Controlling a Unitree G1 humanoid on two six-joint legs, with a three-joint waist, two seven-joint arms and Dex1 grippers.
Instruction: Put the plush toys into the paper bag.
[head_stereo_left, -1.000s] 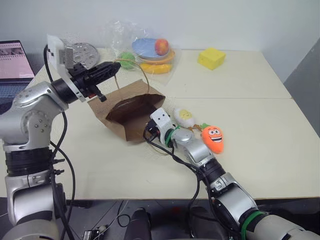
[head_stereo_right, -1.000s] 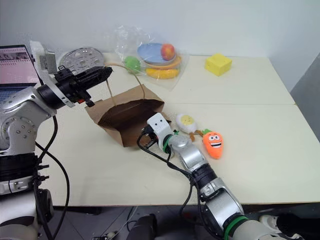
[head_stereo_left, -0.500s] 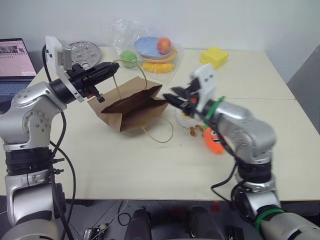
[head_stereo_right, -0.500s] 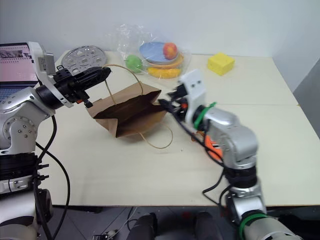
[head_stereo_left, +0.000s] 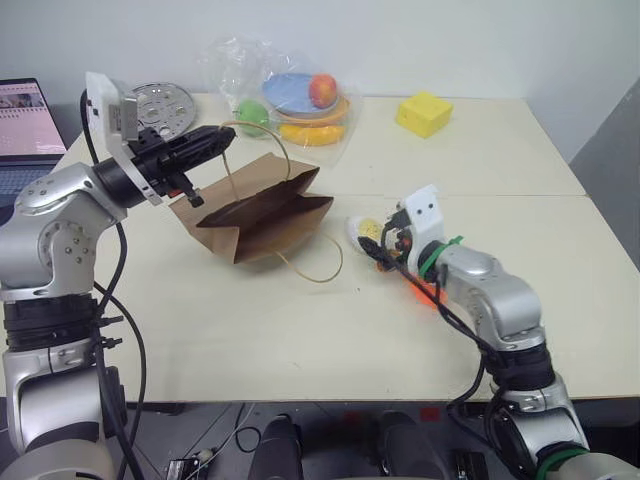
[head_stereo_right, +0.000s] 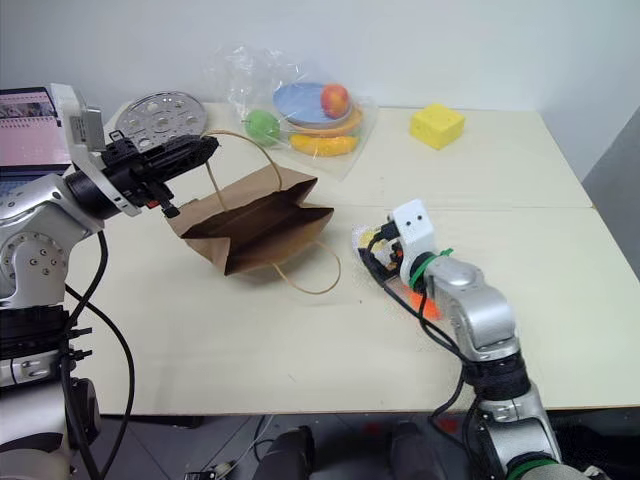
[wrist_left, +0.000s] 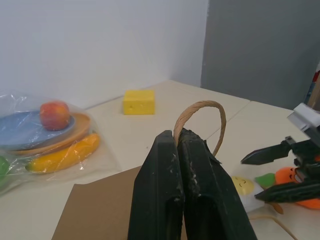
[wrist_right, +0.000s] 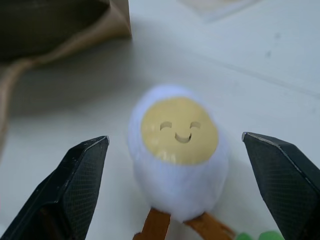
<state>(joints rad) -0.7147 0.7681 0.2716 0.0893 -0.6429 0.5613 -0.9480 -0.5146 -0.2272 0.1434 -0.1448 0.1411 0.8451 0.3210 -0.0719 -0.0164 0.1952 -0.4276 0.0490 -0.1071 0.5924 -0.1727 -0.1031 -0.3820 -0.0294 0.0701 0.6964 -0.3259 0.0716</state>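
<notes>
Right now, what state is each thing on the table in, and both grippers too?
paper bag: lying on its side, mouth open, one handle lifted
left gripper: shut on the bag's handle
right gripper: open, fingers either side of the egg
egg toy: on the table, not gripped
carrot toy: on the table

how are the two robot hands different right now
The left hand is shut, pinching one loop handle of the paper bag and held up off the table; the right hand is wide open, gripping nothing. The right hand sits low near the tabletop with the egg plush toy between its fingers, untouched. The left hand reaches over the bag; the right hand sits beside the bag's mouth. Both have two black fingers.
</notes>
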